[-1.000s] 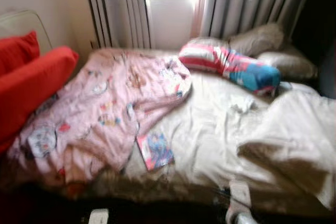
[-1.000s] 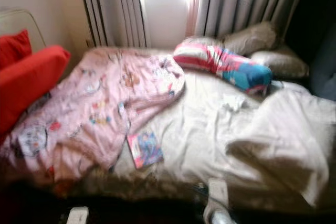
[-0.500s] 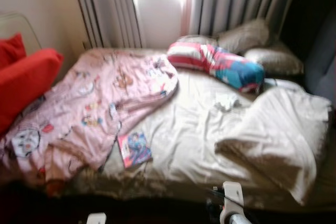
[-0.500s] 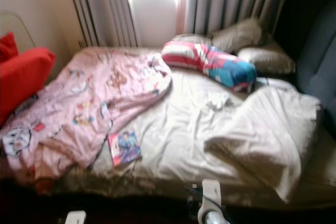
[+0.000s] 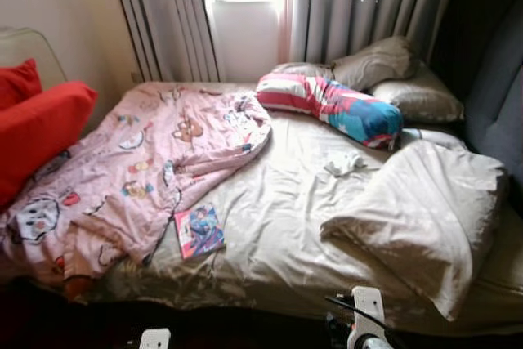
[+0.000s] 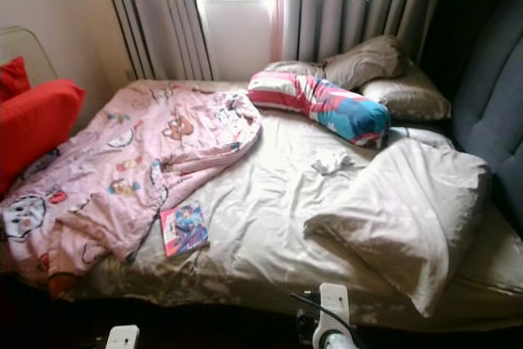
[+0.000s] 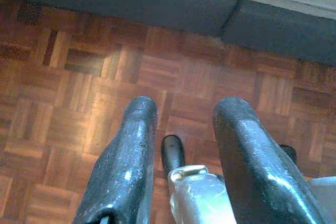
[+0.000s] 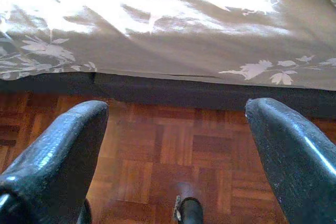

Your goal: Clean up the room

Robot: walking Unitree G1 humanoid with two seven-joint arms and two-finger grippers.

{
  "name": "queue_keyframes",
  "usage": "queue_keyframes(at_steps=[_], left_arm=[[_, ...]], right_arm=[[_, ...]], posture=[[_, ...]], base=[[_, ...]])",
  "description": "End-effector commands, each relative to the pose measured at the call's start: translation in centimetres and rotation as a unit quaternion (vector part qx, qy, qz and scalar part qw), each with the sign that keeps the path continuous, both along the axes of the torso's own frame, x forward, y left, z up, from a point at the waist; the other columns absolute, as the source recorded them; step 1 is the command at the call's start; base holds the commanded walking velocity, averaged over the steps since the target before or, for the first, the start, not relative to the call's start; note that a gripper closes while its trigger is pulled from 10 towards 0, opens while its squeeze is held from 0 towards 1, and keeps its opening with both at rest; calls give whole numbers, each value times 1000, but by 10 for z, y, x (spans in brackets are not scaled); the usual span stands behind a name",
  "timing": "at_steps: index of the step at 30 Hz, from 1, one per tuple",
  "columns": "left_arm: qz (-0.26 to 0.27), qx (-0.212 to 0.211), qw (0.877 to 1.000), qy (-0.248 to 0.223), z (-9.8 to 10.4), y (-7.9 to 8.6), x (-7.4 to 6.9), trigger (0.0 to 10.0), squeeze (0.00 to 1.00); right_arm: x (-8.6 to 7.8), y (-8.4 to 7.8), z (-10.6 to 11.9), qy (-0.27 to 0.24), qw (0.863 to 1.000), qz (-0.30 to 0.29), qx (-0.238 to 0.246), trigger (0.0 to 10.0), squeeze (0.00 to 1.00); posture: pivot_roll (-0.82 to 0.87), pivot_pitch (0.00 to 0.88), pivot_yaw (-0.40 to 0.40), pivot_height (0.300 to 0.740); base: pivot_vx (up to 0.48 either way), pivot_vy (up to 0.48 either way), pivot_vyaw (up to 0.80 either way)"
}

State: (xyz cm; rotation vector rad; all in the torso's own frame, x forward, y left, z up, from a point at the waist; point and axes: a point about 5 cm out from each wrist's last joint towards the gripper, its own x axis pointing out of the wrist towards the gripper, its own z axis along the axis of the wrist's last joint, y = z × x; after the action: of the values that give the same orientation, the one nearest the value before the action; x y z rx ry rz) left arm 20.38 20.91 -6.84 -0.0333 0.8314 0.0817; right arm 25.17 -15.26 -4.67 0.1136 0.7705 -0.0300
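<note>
An unmade bed [image 5: 282, 202] with a beige sheet lies in front of me. A pink cartoon-print blanket [image 5: 147, 161] is rumpled over its left half. A small colourful book [image 5: 198, 231] rests on the sheet by the blanket's edge. A little crumpled white cloth [image 5: 345, 164] lies mid-bed. A beige duvet [image 5: 425, 218] is bunched at the right. My left gripper [image 7: 184, 109] hangs open above the parquet floor [image 7: 68, 93] beside the bed base. My right gripper [image 8: 176, 121] is wide open over the floor at the bed's edge [image 8: 173, 85]. Both hold nothing.
A striped red, white and blue bolster [image 5: 331, 108] and two beige pillows [image 5: 380, 59] sit at the bed's far end below grey curtains [image 5: 351, 6]. Red cushions [image 5: 41, 132] stand at the left. A dark padded headboard [image 5: 494, 96] rises at the right.
The whole picture has shifted and sharpened as the camera moved, bringing more of the bed's right side into view. Nothing on the bed has moved.
</note>
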Motion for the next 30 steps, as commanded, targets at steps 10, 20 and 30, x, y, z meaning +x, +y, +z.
queue_keyframes(at_steps=[10,20,30], left_arm=[[6,0,1000,12,-2,4,-5,10000,0],[5,0,1000,12,-2,4,-5,10000,0],[6,1,1000,11,-2,4,-4,10000,0]], right_arm=[[-1,0,-1,7,1000,-1,-1,10000,0],[1,-1,0,-1,1000,-2,-1,10000,0],[1,0,1,-2,1000,-2,1,10000,0]], posture=[[-48,0,33,740],[-47,0,31,740],[-44,4,30,740]], base=[[24,0,-712],[258,0,-221],[272,0,0]])
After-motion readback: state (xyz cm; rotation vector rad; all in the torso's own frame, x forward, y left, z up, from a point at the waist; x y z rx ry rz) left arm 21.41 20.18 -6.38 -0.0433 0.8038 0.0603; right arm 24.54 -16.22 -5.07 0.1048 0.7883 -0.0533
